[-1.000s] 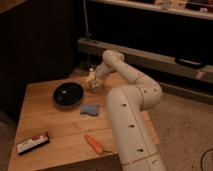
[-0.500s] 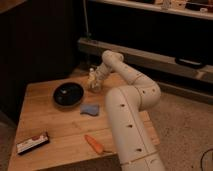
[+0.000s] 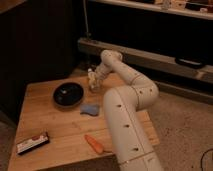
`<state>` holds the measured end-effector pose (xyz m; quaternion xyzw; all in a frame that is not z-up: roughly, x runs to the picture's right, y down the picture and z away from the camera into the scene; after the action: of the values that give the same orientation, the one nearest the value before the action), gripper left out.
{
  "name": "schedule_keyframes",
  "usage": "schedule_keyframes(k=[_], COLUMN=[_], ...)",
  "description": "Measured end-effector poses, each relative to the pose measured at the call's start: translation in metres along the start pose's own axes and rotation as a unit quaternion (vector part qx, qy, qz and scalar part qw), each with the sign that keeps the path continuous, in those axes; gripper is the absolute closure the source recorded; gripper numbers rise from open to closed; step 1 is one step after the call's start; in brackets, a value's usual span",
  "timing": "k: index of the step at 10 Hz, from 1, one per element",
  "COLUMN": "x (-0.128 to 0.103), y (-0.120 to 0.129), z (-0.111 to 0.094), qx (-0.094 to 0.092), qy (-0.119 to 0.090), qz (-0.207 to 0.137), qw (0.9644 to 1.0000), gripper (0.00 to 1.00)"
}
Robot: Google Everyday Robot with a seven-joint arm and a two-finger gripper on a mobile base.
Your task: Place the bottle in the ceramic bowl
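The glossy black ceramic bowl (image 3: 68,94) sits on the wooden table (image 3: 50,122), left of centre. The small whitish bottle (image 3: 91,78) stands upright at the far side of the table, just right of the bowl and outside it. My gripper (image 3: 95,85) is at the end of the white arm, right at the bottle and low over the table's far edge. The bottle's top shows above the gripper; its lower part is hidden by it.
A blue cloth or sponge (image 3: 90,108) lies right of the bowl. An orange carrot-like object (image 3: 94,143) lies near the front edge. A dark snack bar (image 3: 32,142) lies at the front left. My white arm (image 3: 125,125) covers the table's right side.
The gripper and the bottle have stayed in about the same spot at the far side of the table; nothing else has moved.
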<state>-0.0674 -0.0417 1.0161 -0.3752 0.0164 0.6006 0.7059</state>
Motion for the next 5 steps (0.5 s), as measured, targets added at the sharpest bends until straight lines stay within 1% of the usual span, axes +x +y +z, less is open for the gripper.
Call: schedule_keyframes(k=[2,3,4,5], x=[0.000,0.000,-0.002,-0.003], y=[0.003,0.002,0.003,0.002], z=[-0.004,-0.008,-0.019,-0.033], qx=[-0.002,-0.006,-0.016,-0.034], qy=[0.001,-0.004,-0.017,-0.035], qz=[-0.002,-0.001,0.000,0.004], qw=[1.0000,1.0000,0.9997,0.9988], gripper=[0.62,0.62,0.62,0.62])
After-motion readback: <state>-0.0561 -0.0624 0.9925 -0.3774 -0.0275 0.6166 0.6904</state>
